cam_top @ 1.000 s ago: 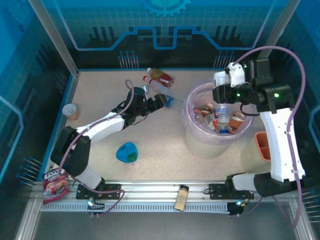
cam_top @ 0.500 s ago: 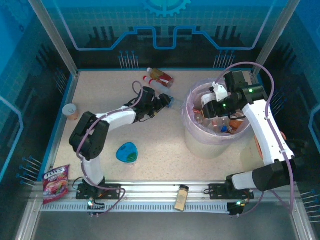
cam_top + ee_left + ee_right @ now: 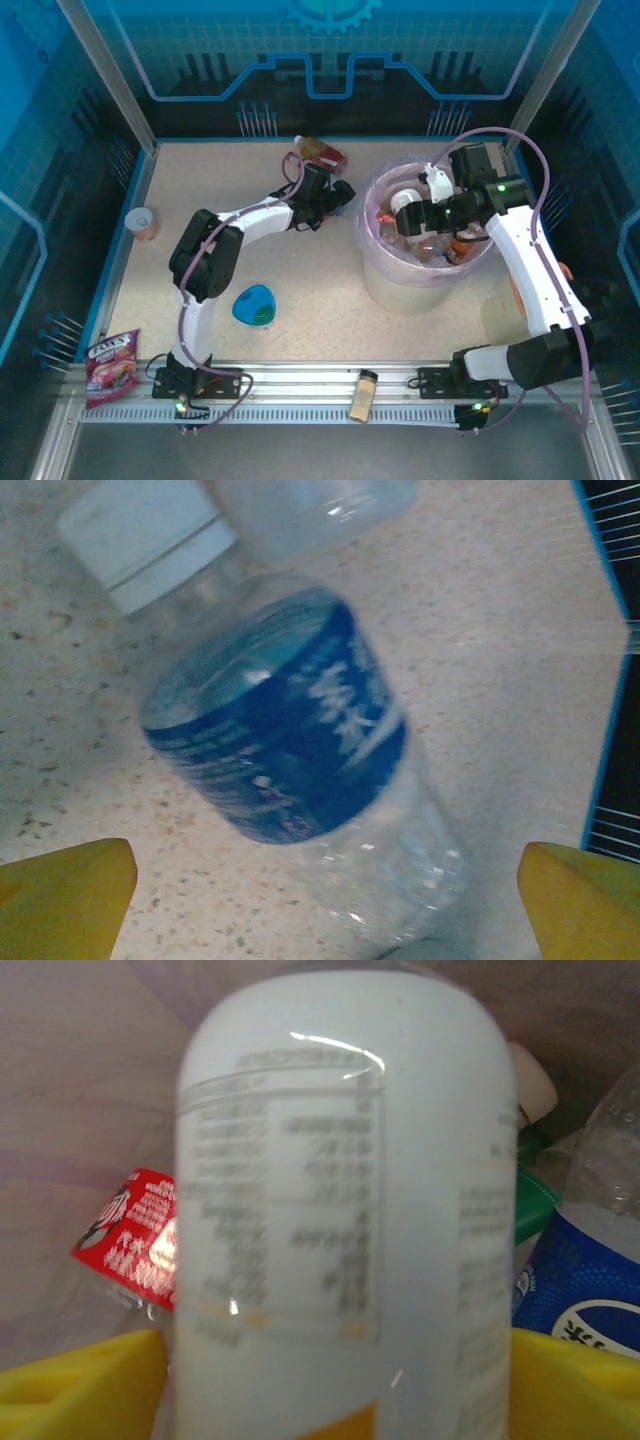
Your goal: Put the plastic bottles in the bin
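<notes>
Starting at the left of the speckled surface (image 3: 300,290), a tan paper cup (image 3: 145,222) stands near the side wall. A red snack packet (image 3: 110,360) lies by the near rail. Further in sits a blue teardrop dish (image 3: 255,304).

The left arm reaches toward the far edge, and the left fingers (image 3: 338,196) hang low over the surface. Just beyond them lie bottles with red and brown labels (image 3: 318,152). In the left wrist view, the yellow fingertips (image 3: 65,895) are spread wide. Between them, apart from both, lies a clear blue-labelled bottle (image 3: 290,730). It rests on its side, with its white cap (image 3: 140,540) pointing away.

A small jar (image 3: 363,395) lies on the near rail.

To the right stands the bin (image 3: 400,285), with several bottles already inside. The right fingers (image 3: 408,212) reach inside its rim and open to release a white bottle (image 3: 340,1210). In the right wrist view, a red-labelled bottle (image 3: 135,1245) lies below it on the left. A second blue-labelled bottle (image 3: 580,1300) and a green cap (image 3: 535,1205) lie below on the right, all within the bin.
</notes>
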